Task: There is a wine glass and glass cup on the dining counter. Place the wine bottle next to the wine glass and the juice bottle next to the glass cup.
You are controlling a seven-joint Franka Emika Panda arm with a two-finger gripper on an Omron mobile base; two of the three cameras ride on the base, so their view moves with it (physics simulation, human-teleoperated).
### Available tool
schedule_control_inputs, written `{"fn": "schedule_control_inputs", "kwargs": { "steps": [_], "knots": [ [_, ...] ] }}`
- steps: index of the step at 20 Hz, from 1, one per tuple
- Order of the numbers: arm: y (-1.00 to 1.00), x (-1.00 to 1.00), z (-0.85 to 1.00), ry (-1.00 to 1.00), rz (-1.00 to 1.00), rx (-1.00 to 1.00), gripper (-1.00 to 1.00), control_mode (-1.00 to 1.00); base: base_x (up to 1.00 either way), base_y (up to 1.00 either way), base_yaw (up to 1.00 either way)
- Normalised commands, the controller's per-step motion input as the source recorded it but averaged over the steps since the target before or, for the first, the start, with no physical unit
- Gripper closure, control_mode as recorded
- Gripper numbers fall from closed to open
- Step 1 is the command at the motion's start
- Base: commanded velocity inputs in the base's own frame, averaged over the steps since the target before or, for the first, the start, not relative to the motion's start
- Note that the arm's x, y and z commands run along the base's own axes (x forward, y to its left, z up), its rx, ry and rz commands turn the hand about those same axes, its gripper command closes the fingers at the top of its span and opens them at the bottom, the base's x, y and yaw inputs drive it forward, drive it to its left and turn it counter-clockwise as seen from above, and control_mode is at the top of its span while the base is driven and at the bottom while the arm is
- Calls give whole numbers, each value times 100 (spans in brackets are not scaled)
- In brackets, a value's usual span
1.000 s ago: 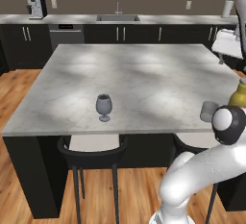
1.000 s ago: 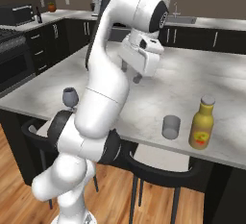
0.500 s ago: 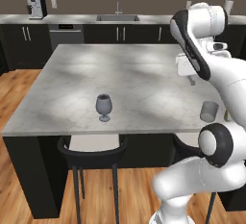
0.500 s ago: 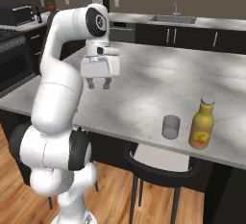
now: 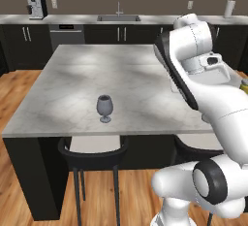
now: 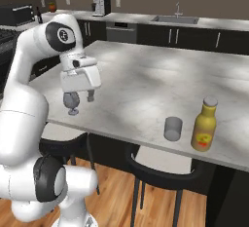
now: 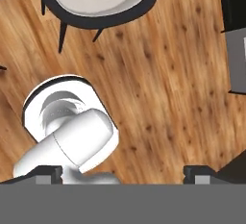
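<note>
gripper point(image 6: 80, 97): hanging wide apart with nothing between the fingers, sitting above the floor in front of the counter in the right base view, just in front of the wine glass; in the hand view the two dark fingertips point(image 7: 45, 172) are standing far apart at the bottom edge, looking straight down at the floor
dining counter point(image 5: 77, 84): marbled pale top, black sides, taking up the middle of both base views
wine glass point(image 5: 104, 107): standing upright near the front edge of the counter, left of centre in the left base view; partly hidden behind the hand in the right base view
glass cup point(image 6: 172, 128): standing upright near the front edge, well apart from the wine glass
juice bottle point(image 6: 205, 125): standing upright on the counter just beside the glass cup, on its right in the right base view, not touching it
wine bottle: cannot tell where it is sitting
stools point(image 6: 165, 173): two dark-framed stools with pale seats sitting tucked under the front edge of the counter
floor point(image 7: 163, 83): wood planks lying below the hand, one stool seat showing at the top of the hand view
back wall counter point(image 5: 72, 19): sink and coffee machine point(image 5: 37, 7) sitting on it, far behind the island
</note>
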Motion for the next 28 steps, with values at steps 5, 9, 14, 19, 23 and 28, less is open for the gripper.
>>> {"fn": "schedule_control_inputs", "kwargs": {
  "steps": [5, 9, 14, 19, 23, 28],
  "knots": [
    [9, -3, -8, 5, 2, 1, -100, 100, -38, 52, 8],
    [0, 0, 0, 0, 0, 0, -100, 100, -59, 100, 19],
    [0, 0, 0, 0, 0, 0, -100, 100, -26, 100, 18],
    [0, 0, 0, 0, 0, 0, -100, 100, -4, 100, 12],
    [0, 0, 0, 0, 0, 0, -100, 100, 0, 100, 9],
    [0, 0, 0, 0, 0, 0, -100, 100, 14, 100, 5]
  ]
}}
